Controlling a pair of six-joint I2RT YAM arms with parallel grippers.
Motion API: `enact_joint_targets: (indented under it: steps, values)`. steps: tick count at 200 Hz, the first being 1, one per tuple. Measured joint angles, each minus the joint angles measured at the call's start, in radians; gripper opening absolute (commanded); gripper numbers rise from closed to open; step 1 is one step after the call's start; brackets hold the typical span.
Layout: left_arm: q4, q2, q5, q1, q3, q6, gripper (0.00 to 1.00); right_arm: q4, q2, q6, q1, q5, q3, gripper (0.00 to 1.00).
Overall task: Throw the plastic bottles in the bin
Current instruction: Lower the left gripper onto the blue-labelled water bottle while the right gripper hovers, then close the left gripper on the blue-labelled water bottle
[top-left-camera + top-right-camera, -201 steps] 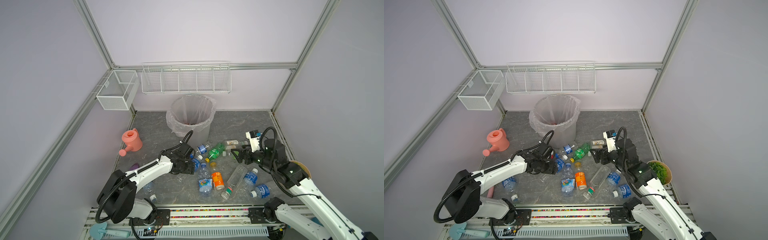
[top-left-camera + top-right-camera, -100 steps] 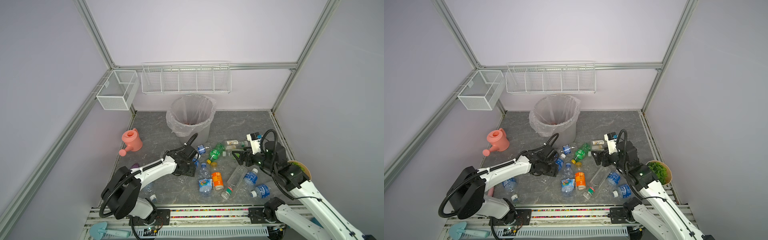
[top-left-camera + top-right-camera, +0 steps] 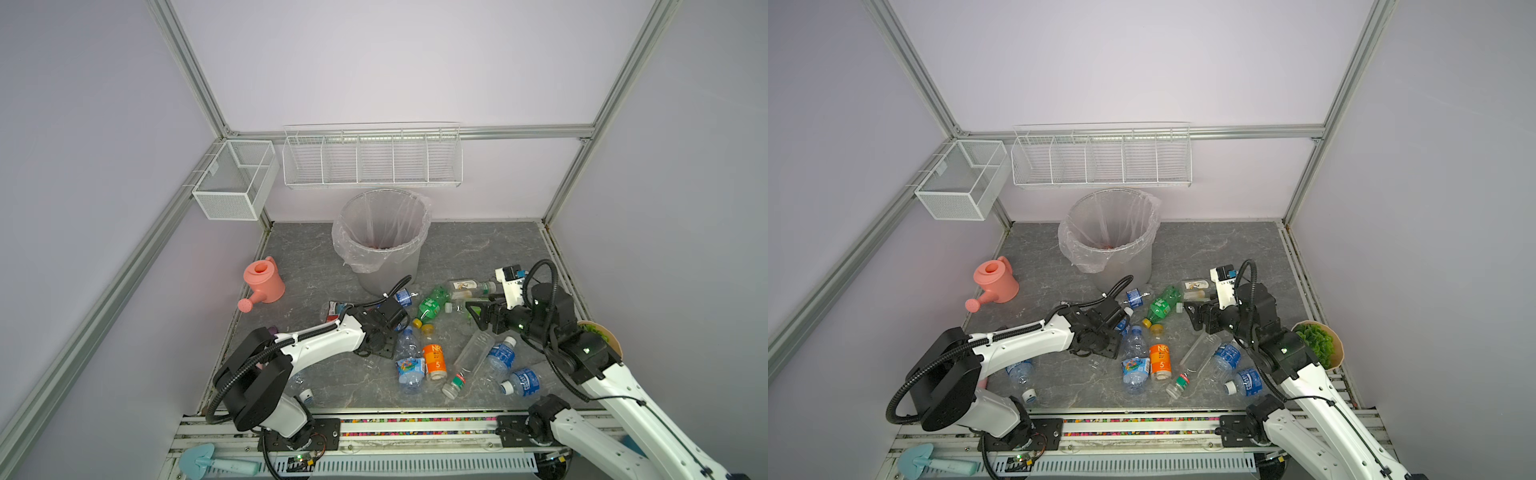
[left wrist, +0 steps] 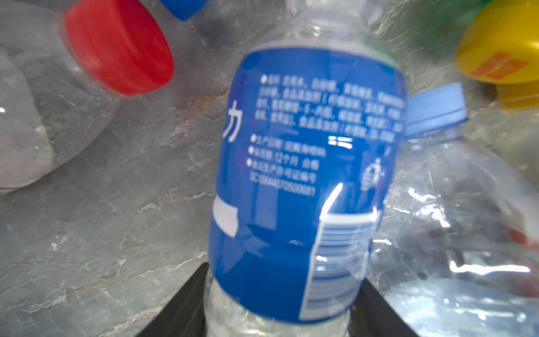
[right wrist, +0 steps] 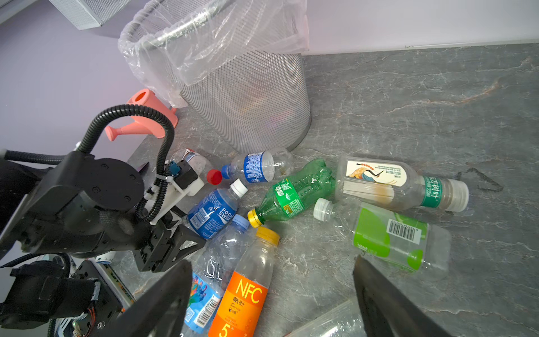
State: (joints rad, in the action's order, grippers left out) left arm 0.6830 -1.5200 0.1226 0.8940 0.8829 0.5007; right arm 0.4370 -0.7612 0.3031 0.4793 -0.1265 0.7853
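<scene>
Robot lab test cell. Silver aluminium extrusion frame [image 3: 200, 83] w/ plain pale lilac wall panels [image 3: 374, 62] boxes in a grey stone-look tabletop [image 3: 478, 249]. White-and-black robot arm [image 3: 324, 345] at 7 o'clock, twin arm [image 3: 615, 388] at 5 o'clock, both bolted to a slotted metal rail [image 3: 415, 427] at 6 o'clock, cables exposed. Long white wire basket [image 3: 372, 160] hangs at 12 o'clock, small white mesh basket [image 3: 232, 183] at 10 o'clock.

Both top views look steeply down from high over the front rail [image 3: 415, 422] at the whole floor [image 3: 478, 249]; the left wrist view sits very close over a blue-labelled bottle [image 4: 303, 181], and the right wrist view looks low across the floor to the bin [image 5: 248, 99], also in both top views.
</scene>
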Motion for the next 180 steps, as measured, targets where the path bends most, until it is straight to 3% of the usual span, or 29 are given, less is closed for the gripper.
enact_joint_targets:
  steps: [10, 36, 50, 117, 180]
  values:
    - [0.000, -0.001, 0.004, 0.003, 0.000, 0.003, 0.63, 0.000, 0.000, 0.001, 0.000, 0.000, 0.000, 0.89]
    - [-0.004, 0.005, 0.011, 0.008, 0.000, 0.005, 0.37, 0.000, 0.000, 0.004, 0.000, 0.000, 0.000, 0.89]
    - [-0.004, 0.007, 0.015, 0.010, 0.002, 0.006, 0.30, 0.000, 0.000, 0.005, 0.000, 0.000, 0.000, 0.89]
    - [0.077, 0.067, 0.021, 0.020, -0.006, 0.013, 0.29, 0.004, 0.013, 0.011, 0.000, 0.000, 0.000, 0.89]
    - [0.146, 0.302, 0.064, 0.051, -0.005, 0.027, 0.29, 0.006, 0.026, 0.016, 0.000, 0.004, -0.001, 0.89]
